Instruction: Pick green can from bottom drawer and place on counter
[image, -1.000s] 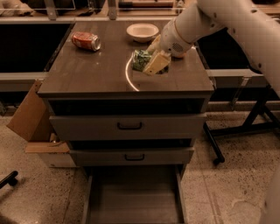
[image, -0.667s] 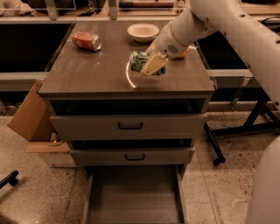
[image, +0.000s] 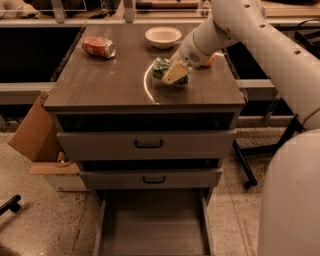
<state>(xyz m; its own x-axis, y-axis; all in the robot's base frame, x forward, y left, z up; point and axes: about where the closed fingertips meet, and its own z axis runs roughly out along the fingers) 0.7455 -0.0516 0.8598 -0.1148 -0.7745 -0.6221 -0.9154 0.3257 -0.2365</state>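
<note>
No writing, number or brand can be read anywhere. The green can (image: 161, 67) carries pale markings that may be lettering, but they are too blurred to make out. The red-orange can (image: 99, 47), lying on its side on the surface (image: 100, 85), shows only pale smudges. The tool (image: 174, 75), at the green can over the surface's right side, bears no legible label.

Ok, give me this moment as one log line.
phase: placing | gripper: at green can, low over counter right-centre | bottom drawer: open | red can: lying, counter back-left
</note>
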